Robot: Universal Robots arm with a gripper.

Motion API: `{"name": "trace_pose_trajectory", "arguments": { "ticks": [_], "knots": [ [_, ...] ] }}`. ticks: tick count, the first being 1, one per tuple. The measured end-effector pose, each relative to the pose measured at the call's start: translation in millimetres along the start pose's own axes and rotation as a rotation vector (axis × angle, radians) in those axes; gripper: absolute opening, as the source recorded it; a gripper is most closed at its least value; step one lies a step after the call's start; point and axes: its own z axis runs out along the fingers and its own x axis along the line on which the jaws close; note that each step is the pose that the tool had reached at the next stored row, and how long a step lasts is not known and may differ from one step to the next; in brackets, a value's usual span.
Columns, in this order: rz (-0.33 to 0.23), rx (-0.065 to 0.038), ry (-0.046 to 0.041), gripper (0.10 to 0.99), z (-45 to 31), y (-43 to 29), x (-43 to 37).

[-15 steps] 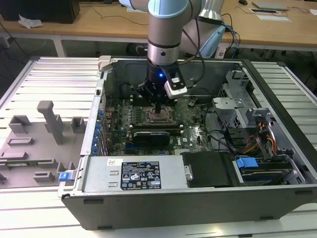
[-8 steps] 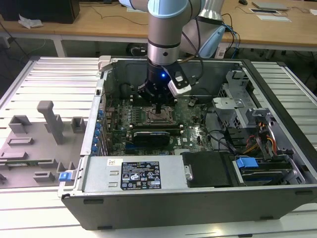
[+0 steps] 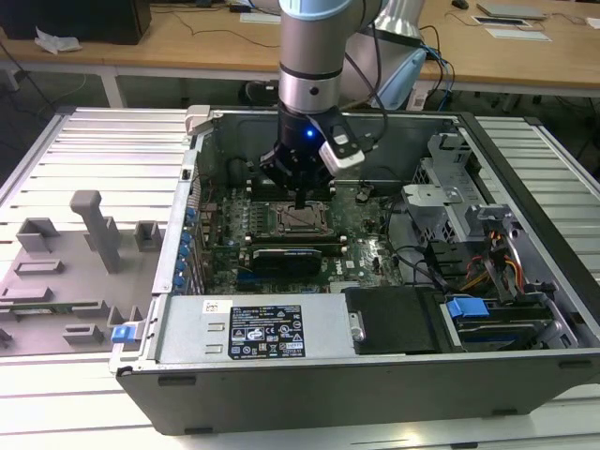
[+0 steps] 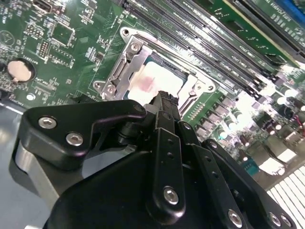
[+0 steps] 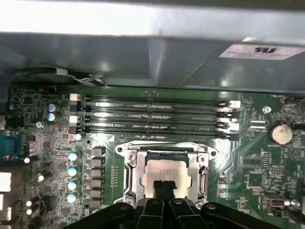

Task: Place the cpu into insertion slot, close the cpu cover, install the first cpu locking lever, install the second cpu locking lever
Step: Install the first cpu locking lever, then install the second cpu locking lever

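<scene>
I see the end effector (image 5: 164,186) fingers pressed together, tips touching, nothing held between them. The tips sit right at the cpu (image 5: 164,172), over the edge of its lid nearest the wrist; whether they actually touch it I can't tell.

The cpu looks like a flat square chip with a pale silver-grey top, glaring almost white under the light in both wrist views. It lies seated in the insertion slot (image 5: 164,155), flat, no visible tilt.

The cpu cover (image 5: 135,172) is a thin silvery metal frame, folded down around the chip, with the chip showing through its square window. Screws sit at the frame corners. In the second wrist view the same frame (image 4: 125,64) shows bright against the green motherboard (image 4: 71,43).

Just beyond the socket run four long memory slots (image 5: 157,117), parallel to one socket edge. A coin cell (image 5: 280,133) sits off to one side.

In the exterior view the arm (image 3: 314,56) comes straight down into the open computer case (image 3: 375,347), the end effector (image 3: 298,199) over the socket (image 3: 302,219) mid-board. The case lies on a slatted worktop (image 3: 84,150).
</scene>
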Motion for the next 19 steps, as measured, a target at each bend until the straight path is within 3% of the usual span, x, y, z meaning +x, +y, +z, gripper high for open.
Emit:
{"name": "trace_pose_trajectory", "arguments": {
  "ticks": [3,19],
  "knots": [
    [-0.001,0.0,-0.0002,0.106,-7.2,-0.1,-0.1],
    [-0.002,0.0,0.0,0.106,-7.4,-0.6,0.0]
  ]
}}
